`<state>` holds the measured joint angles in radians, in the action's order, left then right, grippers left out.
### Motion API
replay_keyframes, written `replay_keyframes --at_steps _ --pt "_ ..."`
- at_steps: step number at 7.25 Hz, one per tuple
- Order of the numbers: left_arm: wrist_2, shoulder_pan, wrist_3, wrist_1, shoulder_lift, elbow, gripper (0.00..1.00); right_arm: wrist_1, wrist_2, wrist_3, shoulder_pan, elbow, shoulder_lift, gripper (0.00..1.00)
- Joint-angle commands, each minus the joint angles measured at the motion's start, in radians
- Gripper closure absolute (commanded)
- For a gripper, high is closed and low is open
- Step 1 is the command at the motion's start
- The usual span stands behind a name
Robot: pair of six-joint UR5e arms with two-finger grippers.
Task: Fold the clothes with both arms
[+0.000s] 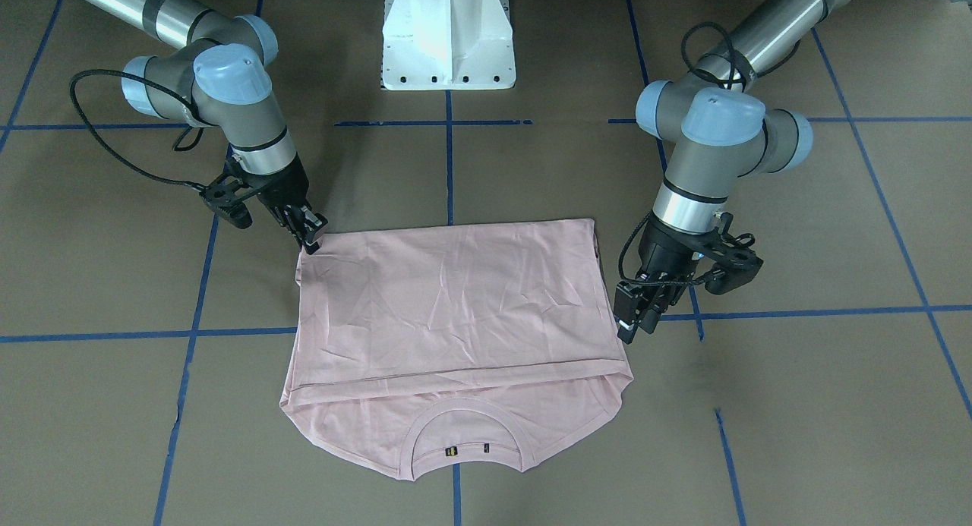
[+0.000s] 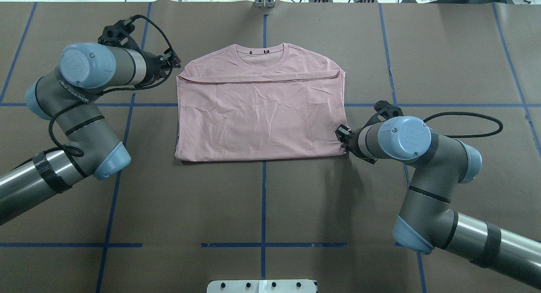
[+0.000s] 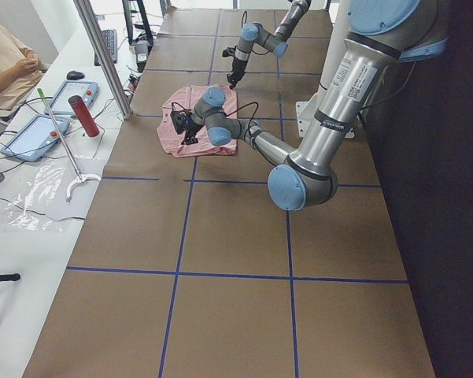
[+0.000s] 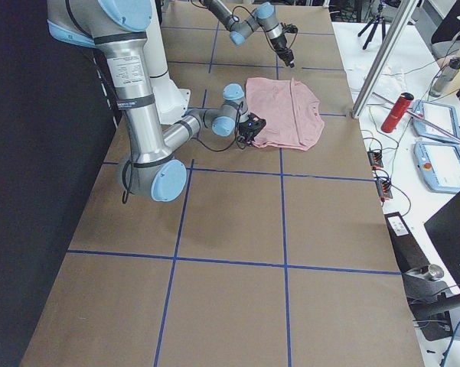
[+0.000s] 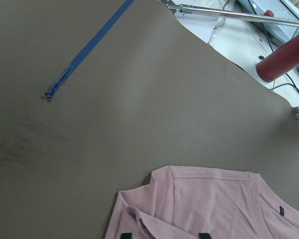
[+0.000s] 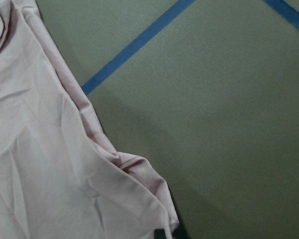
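- Pink T-shirt (image 2: 262,115) lies folded flat in the middle of the bench (image 2: 262,200), collar at 12 o'clock from overhead
- Left gripper (image 2: 174,65) at its 10 o'clock shoulder, fingers (image 5: 124,235) half open, holding nothing
- Right gripper (image 2: 340,133) at 4 o'clock, pinched narrow on that corner

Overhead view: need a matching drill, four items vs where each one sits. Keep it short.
Things:
1. left claw
2. right claw
3. collar
4. white pedestal base

Places:
A. bottom edge of the view, centre
B. by the T-shirt's far corner on the robot's left
C. middle of the T-shirt's far edge
D. by the T-shirt's near corner on the robot's right

Pairs: 1-B, 2-D, 3-C, 4-A.
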<state>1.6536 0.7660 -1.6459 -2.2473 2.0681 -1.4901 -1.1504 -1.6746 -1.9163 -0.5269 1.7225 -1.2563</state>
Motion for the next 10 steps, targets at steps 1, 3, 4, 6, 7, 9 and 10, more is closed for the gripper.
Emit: replay_keyframes --at_steps 1,3,4,6,7,9,10 --pt "0.000 -0.001 0.000 0.000 0.000 0.001 0.46 0.000 -0.002 0.000 -0.002 0.023 -0.009 1.00" --pt "0.000 -0.002 0.000 0.000 0.001 -0.001 0.46 -0.003 -0.002 -0.001 0.025 0.163 -0.099 1.00" --pt "0.000 -0.001 0.000 0.000 0.001 -0.002 0.46 -0.003 -0.002 -0.010 0.092 0.271 -0.180 1.00" --pt "0.011 -0.001 0.003 0.003 0.000 -0.024 0.51 -0.057 -0.007 -0.106 0.263 0.478 -0.326 1.00" --pt "0.012 -0.001 0.003 0.003 0.001 -0.032 0.51 -0.057 0.001 -0.186 0.372 0.550 -0.353 1.00" --pt "0.017 -0.007 0.006 0.006 0.004 -0.085 0.51 -0.061 0.135 -0.193 0.671 0.566 -0.411 1.00" --pt "0.108 -0.007 0.009 -0.008 0.003 -0.116 0.52 -0.068 0.384 -0.211 0.765 0.556 -0.435 0.01"
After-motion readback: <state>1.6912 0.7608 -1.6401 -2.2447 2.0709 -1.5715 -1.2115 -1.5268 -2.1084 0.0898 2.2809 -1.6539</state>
